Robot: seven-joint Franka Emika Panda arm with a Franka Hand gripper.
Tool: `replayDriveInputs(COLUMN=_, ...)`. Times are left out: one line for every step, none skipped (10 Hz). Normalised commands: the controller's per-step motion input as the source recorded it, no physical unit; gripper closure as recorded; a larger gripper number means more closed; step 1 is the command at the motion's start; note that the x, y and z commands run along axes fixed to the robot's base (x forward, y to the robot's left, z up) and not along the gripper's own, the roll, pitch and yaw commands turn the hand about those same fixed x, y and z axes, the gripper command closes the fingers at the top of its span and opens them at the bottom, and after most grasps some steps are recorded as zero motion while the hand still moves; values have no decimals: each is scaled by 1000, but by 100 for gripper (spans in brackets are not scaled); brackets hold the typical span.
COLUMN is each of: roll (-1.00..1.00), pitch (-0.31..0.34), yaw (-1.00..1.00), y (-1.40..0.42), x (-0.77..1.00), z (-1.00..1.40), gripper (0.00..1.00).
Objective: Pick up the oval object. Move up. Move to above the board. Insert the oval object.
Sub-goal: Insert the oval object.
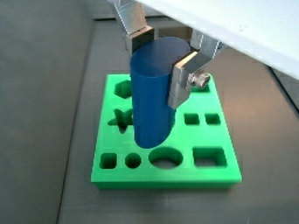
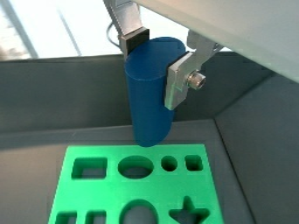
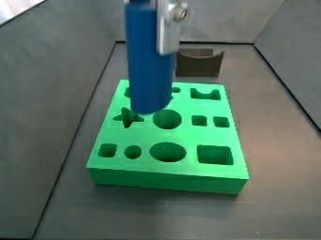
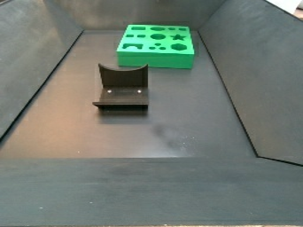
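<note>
Tall smooth blue oval peg [image 3: 146, 66]: top cut off by the frame edge in a side view. Its lower end hides part of the thick bright green holed board [image 3: 189, 164]. Silver-fingered gripper [image 1: 163, 59]: upper body out of frame in both wrist views. Peg-to-board contact nil.

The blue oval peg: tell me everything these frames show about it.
The blue oval peg is a smooth, matte, plastic-looking column with rounded sides and no markings. It hangs upright, its upper part clamped between the silver fingers of the pincer. Its lower end sits above the green board, over the board's middle holes in a side view. The tip has not entered a hole.
</note>
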Motion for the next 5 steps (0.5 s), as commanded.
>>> replayDriveInputs(roll=0, pitch=0, yaw=-969, y=-157, x=3, z=-200, gripper=100)
replayDriveInputs(roll=-1, pitch=0, yaw=-966, y=-97, x=40, z=-160, gripper=100)
replayDriveInputs(roll=-10, pitch=0, yaw=-957, y=-94, x=51, z=-140, gripper=100)
replayDriveInputs(roll=-24, pitch=0, yaw=-937, y=-94, x=86, z=-109, gripper=100)
replayDriveInputs(roll=-29, pitch=0, yaw=-914, y=-83, x=117, z=-94, gripper=100)
